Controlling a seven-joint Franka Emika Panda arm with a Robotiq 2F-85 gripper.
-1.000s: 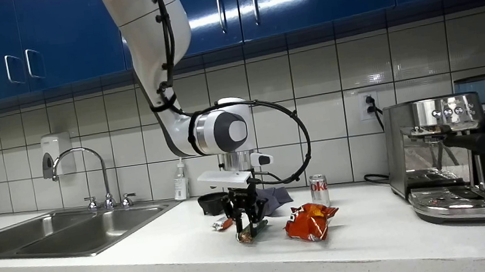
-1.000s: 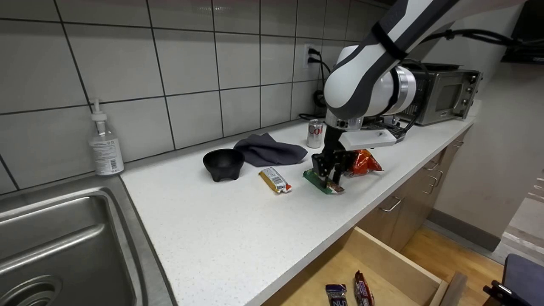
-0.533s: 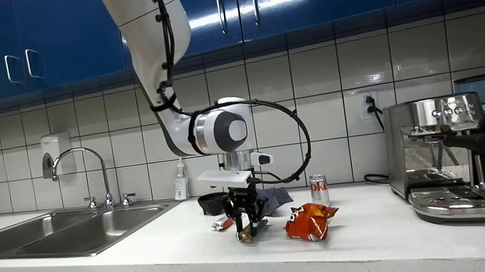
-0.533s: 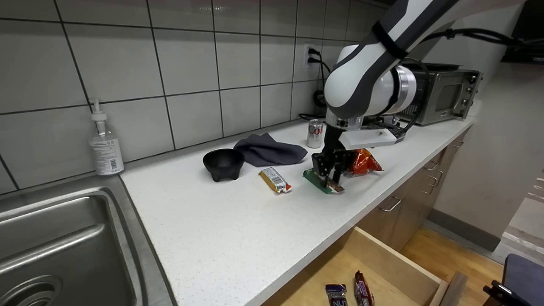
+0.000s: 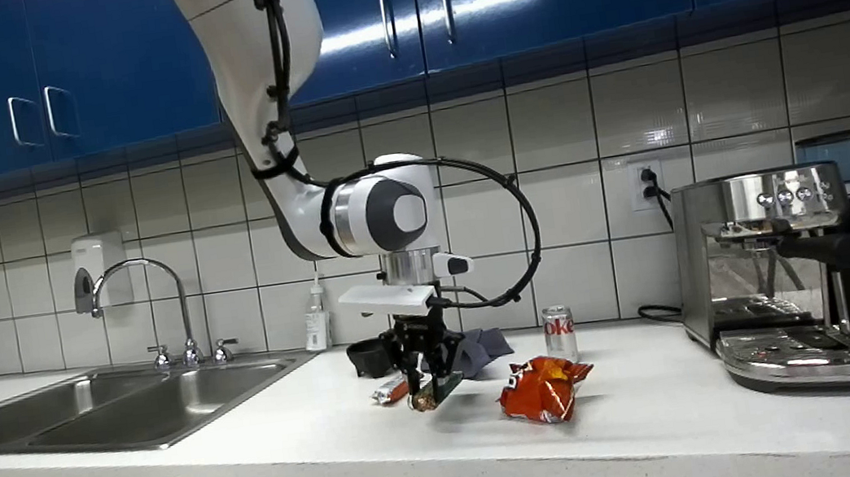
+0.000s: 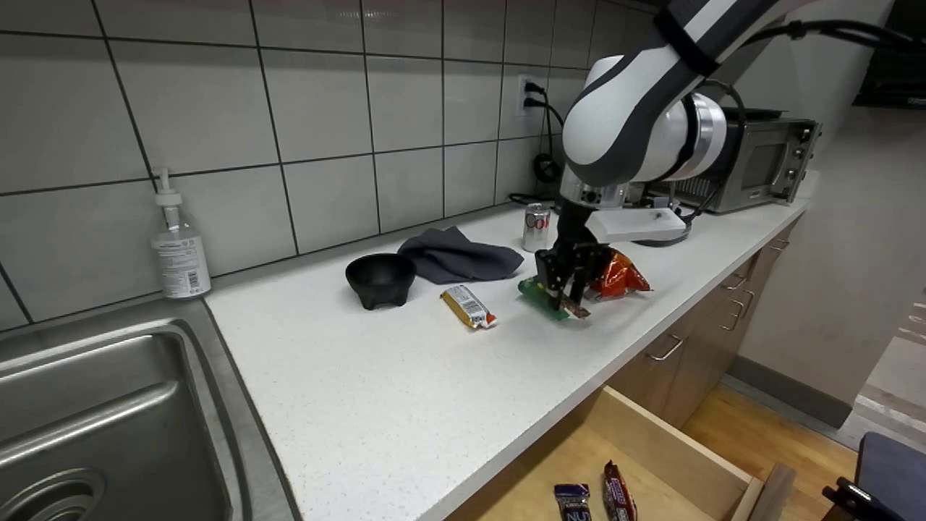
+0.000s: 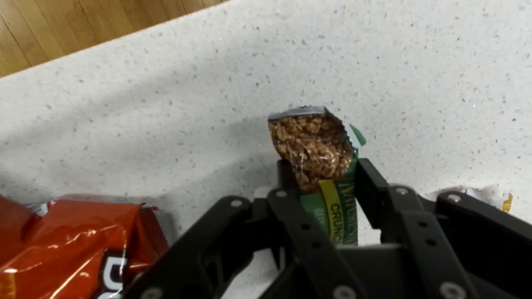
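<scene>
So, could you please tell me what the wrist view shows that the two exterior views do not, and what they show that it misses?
Only the wrist view: readable print on the green wrapped bar, the letters CRUNC among it.

Only the exterior views: the sink, silver can, black bowl, gray cloth and open drawer, each visible in both exterior views.

Shared: the gripper closed on the green wrapped bar, the red snack bag nearby, and the white countertop below.
</scene>
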